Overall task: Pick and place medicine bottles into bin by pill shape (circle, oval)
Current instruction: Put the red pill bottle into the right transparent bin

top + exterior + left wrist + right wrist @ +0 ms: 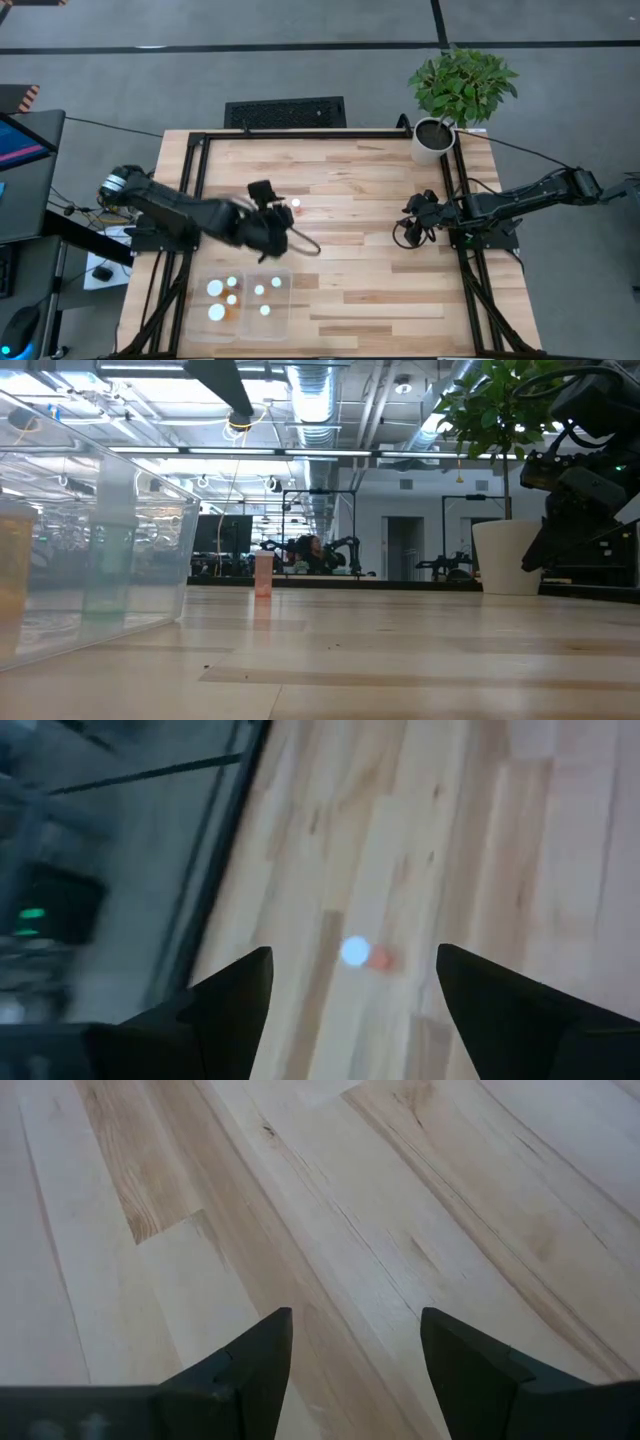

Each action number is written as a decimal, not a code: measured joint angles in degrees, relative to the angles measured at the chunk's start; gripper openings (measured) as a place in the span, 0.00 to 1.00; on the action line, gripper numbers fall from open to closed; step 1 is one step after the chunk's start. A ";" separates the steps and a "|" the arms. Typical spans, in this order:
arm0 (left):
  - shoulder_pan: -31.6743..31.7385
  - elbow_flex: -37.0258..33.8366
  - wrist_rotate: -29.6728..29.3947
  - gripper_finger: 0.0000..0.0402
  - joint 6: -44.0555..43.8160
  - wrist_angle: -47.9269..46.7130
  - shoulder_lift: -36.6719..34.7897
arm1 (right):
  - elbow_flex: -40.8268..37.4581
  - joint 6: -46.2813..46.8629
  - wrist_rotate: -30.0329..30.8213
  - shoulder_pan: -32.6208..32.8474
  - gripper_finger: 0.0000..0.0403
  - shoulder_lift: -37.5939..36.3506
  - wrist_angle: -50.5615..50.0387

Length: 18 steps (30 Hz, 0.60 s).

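Left end effector (272, 205) (empty) near bottle (296, 205).

Looking straight down, you have the clear bin (250, 303) at the table's (380, 290) seven o'clock edge, white-capped bottles (216, 288) showing in both its compartments. One lone bottle (296, 205) stands near the table's centre, toward eleven o'clock. Your left hand (265, 205) hangs just beside that bottle, on its nine o'clock side. Your right hand (415, 222) waits at the three o'clock side. A potted plant (450, 95) sits at the one o'clock corner.
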 joint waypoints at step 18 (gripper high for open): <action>27.72 -24.01 32.94 0.69 19.49 39.25 -2.25 | -0.02 0.02 0.07 -0.02 0.58 0.00 0.13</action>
